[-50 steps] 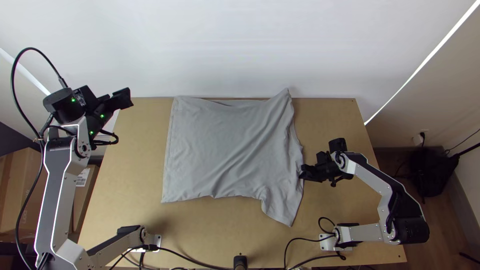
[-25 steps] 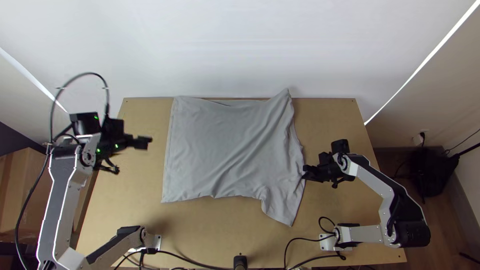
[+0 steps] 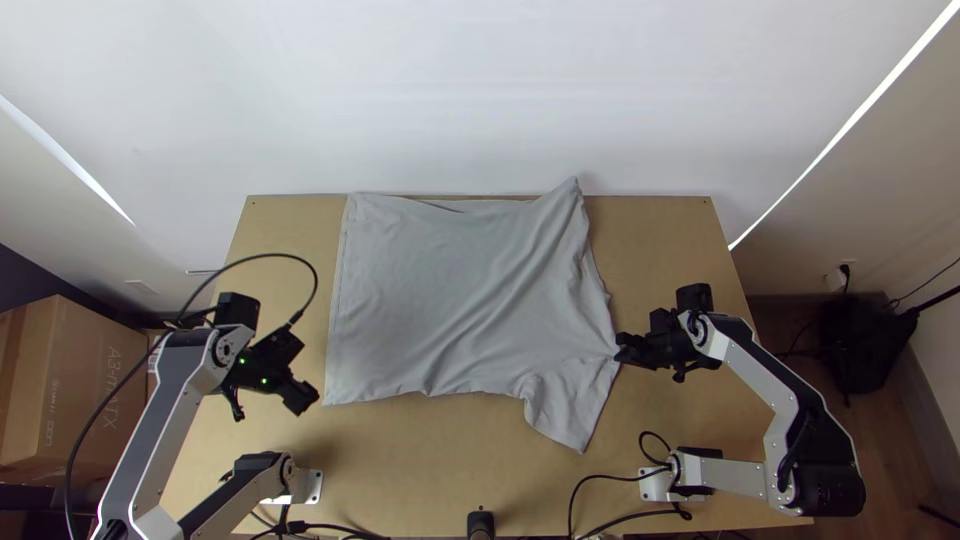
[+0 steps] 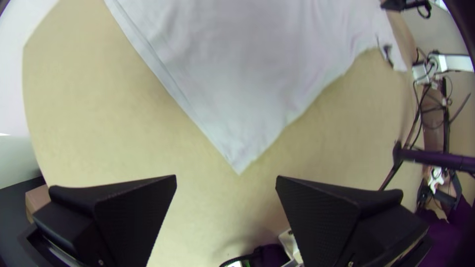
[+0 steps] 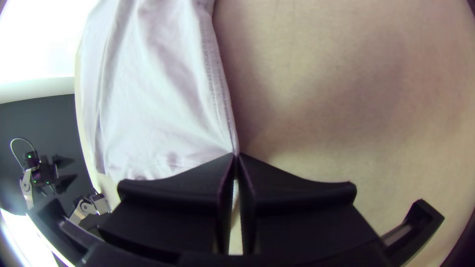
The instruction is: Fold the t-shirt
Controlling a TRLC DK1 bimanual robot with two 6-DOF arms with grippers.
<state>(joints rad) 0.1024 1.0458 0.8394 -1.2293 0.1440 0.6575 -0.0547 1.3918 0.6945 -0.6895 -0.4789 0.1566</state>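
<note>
Your right tool [image 3: 621,350] is pinching the right edge of the shirt [image 3: 460,300]. Your left tool [image 3: 303,398] is spread wide, near the shirt's near left corner. You have the shirt lying spread across the middle of the surface [image 3: 675,240], a flap jutting out at its near right

Left gripper [image 3: 303,398] just off the shirt's [image 3: 460,300] near left corner, fingers [image 4: 133,212] wide apart. Right gripper [image 3: 620,353] pinched closed on the shirt's right edge. Left arm [image 3: 170,415], right arm [image 3: 765,380]: both bent.
</note>
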